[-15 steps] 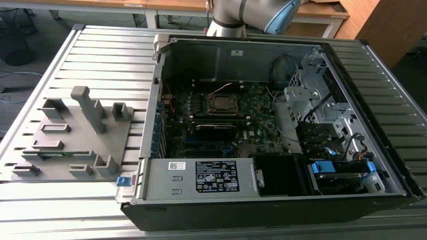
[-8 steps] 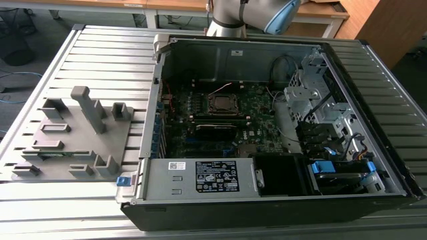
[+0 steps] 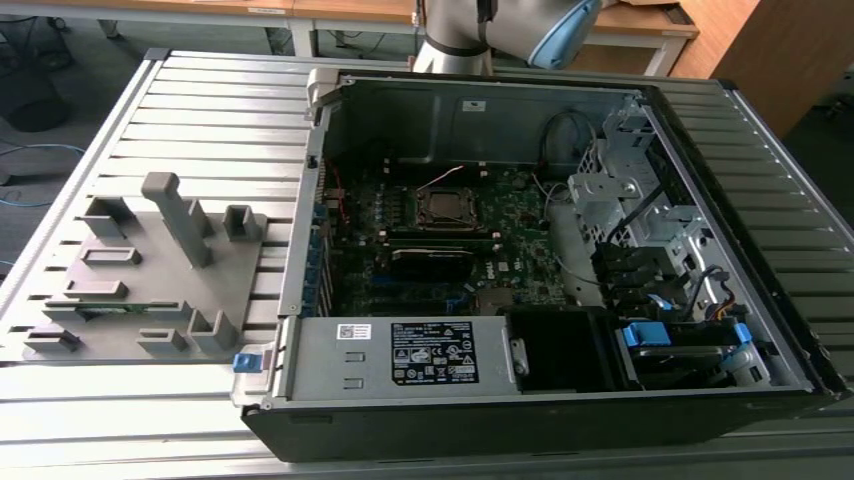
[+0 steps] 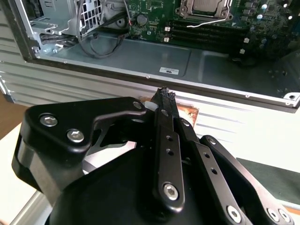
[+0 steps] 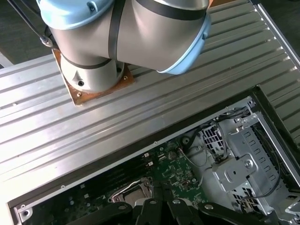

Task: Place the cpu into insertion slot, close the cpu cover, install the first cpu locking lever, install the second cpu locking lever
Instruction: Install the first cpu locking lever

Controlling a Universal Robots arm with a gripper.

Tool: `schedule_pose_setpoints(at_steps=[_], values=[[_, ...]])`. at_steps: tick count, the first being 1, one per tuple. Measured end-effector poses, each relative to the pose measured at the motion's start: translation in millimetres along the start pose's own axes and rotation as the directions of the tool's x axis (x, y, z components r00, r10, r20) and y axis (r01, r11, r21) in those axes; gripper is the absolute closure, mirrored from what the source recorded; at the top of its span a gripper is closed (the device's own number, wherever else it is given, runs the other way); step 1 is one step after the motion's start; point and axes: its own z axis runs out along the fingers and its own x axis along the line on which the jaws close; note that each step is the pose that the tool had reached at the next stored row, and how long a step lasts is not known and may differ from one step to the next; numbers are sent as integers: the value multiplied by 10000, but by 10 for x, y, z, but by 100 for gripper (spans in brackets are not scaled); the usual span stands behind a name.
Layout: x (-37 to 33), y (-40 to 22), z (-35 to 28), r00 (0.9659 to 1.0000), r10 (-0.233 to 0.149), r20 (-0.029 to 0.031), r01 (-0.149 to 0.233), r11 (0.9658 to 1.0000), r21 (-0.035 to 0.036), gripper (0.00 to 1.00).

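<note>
The insertion slot is a square socket with a metal rim on the green board inside the open case. In both wrist views a pale silvery square, apparently the cpu, shows within it. The cpu cover seems to lie flat as a thin metal frame around that square. A thin bright locking lever stands off beside the socket. My gripper is shut with nothing between its black fingers. It hangs high over the open case, well above the socket.
The arm's base is bolted on a copper-coloured plate behind the case. A grey fixture with posts lies at the exterior view's left. Inside the case are a power supply, a drive cage, cables and long memory slots.
</note>
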Motion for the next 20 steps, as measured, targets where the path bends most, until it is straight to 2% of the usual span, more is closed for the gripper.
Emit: schedule_pose_setpoints(at_steps=[4, 13, 18, 20], values=[[11, -20, 67, 10000, 0, 0, 0, 10000, 2, 89], [13, -24, 79, 10000, -3, 5, 3, 10000, 7, 89], [25, -48, 159, 10000, -7, 24, 7, 10000, -2, 89], [28, -52, 171, 10000, -7, 24, 7, 10000, -1, 89]])
